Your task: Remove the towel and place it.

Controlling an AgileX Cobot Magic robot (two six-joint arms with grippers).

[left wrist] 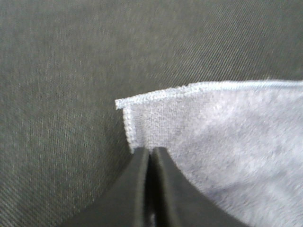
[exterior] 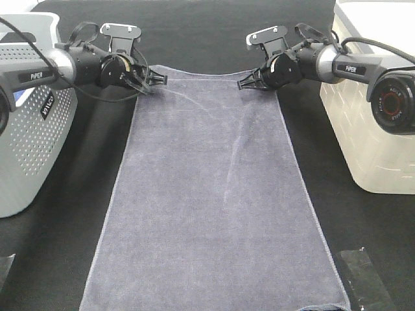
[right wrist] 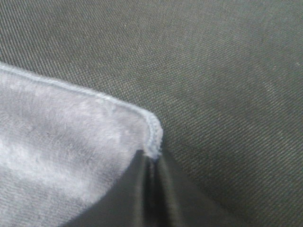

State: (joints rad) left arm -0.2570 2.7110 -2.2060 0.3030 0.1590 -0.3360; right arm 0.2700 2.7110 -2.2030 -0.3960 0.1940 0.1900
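Surface: dark woven-cloth table (exterior: 194, 26) | Lying on it: greyish-purple towel (exterior: 214, 214) spread flat down the centre | perforated grey basket (exterior: 32, 142) left | white basket (exterior: 369, 129) right | black tape patch (exterior: 363, 275) near right corner

txt: "PiPER" on L arm (exterior: 34, 76) | "PiPER" on R arm (exterior: 353, 68)

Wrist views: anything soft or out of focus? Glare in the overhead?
Left wrist: left pincer blurred, towel hem fairly sharp. Right wrist: right pincer soft, towel pile smeared. Exterior high: white basket overexposed; towel evenly lit.
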